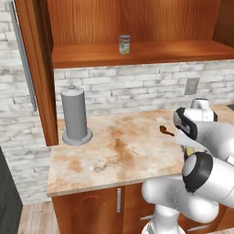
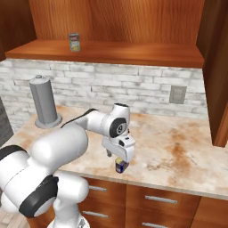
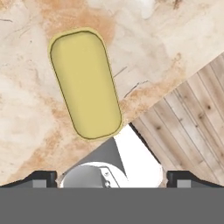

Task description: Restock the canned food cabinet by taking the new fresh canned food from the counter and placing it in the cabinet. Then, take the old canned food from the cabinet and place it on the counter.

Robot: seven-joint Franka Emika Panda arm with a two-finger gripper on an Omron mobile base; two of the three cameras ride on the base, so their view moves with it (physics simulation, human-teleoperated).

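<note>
near the tabletop's (image 2: pixel 178 151) front edge, the gripper (image 2: pixel 120 161) hangs with jaws wide above and to one side of the new can (image 2: pixel 120 166), not yet lined up to close on it. the old can (image 2: pixel 74 42) stands at eleven o'clock on the cabinet (image 2: pixel 133 53) shelf, awaiting the swap.

- New fresh canned food (image 3: pixel 85 83): flat yellow top; dark blue label with a yellow band (image 2: pixel 120 166).
- Old canned food (image 1: pixel 124 44): silver-grey, green-and-white label with a touch of red.
- Cabinet (image 1: pixel 137 52): reddish-brown wood, visible grain.
- Counter (image 1: pixel 114 151): beige stone look, rusty brown blotches.
- Tall cylinder (image 1: pixel 75 116): plain grey.
- Wall (image 1: pixel 137 87): whitewashed brick, grey mottling.
- Floor (image 3: pixel 192 122): pale brown planks.
- Drawers (image 2: pixel 160 200): brown wood with silver handles.
</note>
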